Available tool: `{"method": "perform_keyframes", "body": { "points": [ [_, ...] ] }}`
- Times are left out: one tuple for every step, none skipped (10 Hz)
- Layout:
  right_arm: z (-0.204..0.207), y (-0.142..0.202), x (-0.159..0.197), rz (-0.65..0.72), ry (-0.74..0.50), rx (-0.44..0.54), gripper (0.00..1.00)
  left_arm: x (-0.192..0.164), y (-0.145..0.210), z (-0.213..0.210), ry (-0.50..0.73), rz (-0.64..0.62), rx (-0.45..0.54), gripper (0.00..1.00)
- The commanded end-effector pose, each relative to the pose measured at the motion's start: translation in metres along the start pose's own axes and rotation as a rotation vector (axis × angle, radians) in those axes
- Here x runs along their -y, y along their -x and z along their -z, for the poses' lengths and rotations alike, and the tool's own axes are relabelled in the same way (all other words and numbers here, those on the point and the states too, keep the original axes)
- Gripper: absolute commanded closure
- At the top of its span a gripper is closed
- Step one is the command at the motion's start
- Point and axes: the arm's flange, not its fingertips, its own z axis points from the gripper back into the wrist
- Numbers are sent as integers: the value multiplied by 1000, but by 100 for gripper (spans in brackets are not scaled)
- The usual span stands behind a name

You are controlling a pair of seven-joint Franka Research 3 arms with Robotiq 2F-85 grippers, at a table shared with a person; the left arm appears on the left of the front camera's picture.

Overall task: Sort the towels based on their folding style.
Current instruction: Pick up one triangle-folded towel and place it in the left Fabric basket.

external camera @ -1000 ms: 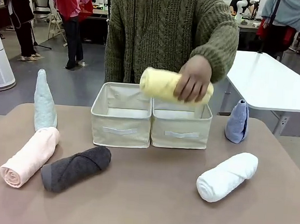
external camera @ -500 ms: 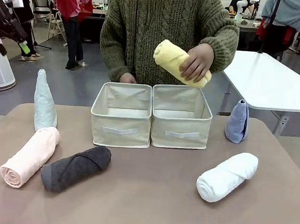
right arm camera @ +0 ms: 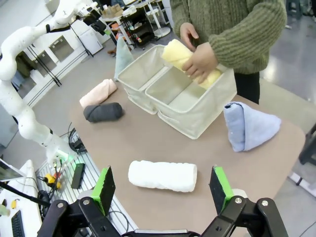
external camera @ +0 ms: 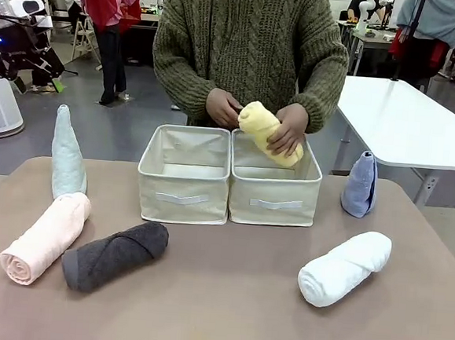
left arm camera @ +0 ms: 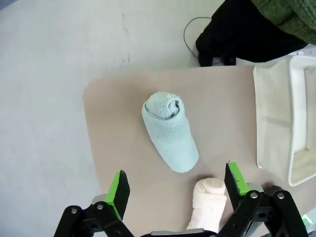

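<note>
Left arm (right arm camera: pixel 10 59): rose from its base, bent at the elbow, upper links reaching up and forward. Left gripper (external camera: pixel 39 84) hung high at the far left of the front view, well above counter level, fingers pointing down and slightly tilted. Jaws stood wide apart. Green pads (left arm camera: pixel 118 187) faced each other with nothing between them.

Right gripper (right arm camera: pixel 163 185): raised, looking down at a slant from the near right side. Jaws wide apart, both fingers (right arm camera: pixel 94 212) splayed outward from the wrist, green pads bare, nothing gripped.
</note>
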Motion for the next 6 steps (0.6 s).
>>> {"method": "perform_keyframes", "body": {
  "points": [
    [1, 1, 1, -11, -7, 11, 0, -3, 8, -4, 34, -6, -63, 0],
    [1, 1, 1, -11, -7, 11, 0, -3, 8, -4, 34, -6, -63, 0],
    [1, 1, 1, -11, -7, 11, 0, -3, 8, -4, 34, -6, -63, 0],
    [1, 1, 1, -11, -7, 11, 0, -3, 8, -4, 34, -6, -63, 0],
    [1, 1, 1, -11, -7, 11, 0, -3, 7, 1, 12, -9, -56, 0],
    [1, 1, 1, -11, -7, 11, 0, 8, -7, 16, -24, -4, -82, 0]
  ]
}}
